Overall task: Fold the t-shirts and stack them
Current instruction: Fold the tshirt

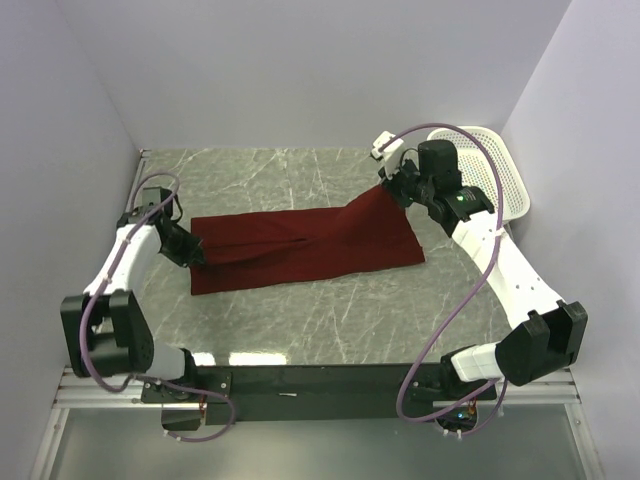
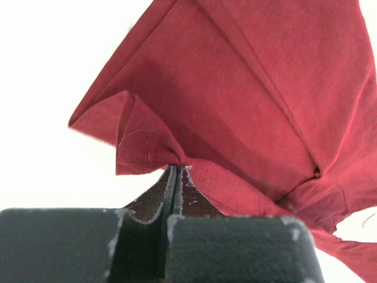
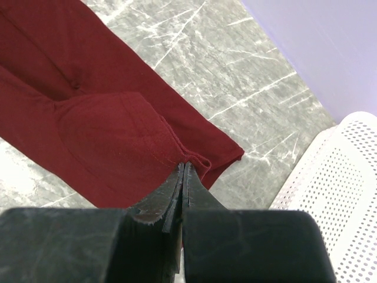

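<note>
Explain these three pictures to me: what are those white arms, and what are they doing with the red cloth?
They are a robot's left arm and right arm, bolted at the near edge of a table. The wide picture looks down from above and behind them. Each close-up comes from a camera on one wrist, looking past its pinching tool. A dark red t-shirt lies partly folded on the marbled table. The left tool is shut on one end and the right tool on the other, where the cloth is lifted off the table. A white perforated basket stands at the far right.
</note>
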Available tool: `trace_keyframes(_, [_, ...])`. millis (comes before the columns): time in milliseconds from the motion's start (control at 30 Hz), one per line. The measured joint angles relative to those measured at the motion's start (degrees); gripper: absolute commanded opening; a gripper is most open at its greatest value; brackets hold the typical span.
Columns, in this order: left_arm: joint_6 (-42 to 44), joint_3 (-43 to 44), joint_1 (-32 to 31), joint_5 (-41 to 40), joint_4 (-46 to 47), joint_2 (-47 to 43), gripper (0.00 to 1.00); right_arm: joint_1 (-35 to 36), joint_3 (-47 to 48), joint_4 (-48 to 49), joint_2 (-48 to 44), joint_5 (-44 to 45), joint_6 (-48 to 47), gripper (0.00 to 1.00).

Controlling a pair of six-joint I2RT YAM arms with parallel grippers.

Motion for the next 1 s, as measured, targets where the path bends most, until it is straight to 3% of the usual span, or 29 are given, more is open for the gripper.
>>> trace_keyframes(300, [-0.76, -6.29, 0.07, 0.42, -4.98, -12.5, 0.01, 0.0, -1.68, 1.66, -1.2, -2.03, 0.0, 0.0])
trace_keyframes(533, [-1.57, -10.84, 0.07, 2.21, -7.91, -21.18, 0.01, -0.11, -6.69, 0.44, -10.97, -6.64, -0.07, 0.0])
trace_keyframes(800, [-2.71, -18.51, 0.07, 2.93, -8.81, -24.7, 0.01, -0.24, -16.26, -1.97, -25.18, -15.61, -2.05, 0.0])
trace_keyframes(1000, [-3.96, -17.75, 0.07, 2.38, -8.79, -23.63, 0.0, -0.24, -20.9, -2.73, -24.96, -16.26, -2.45, 0.0])
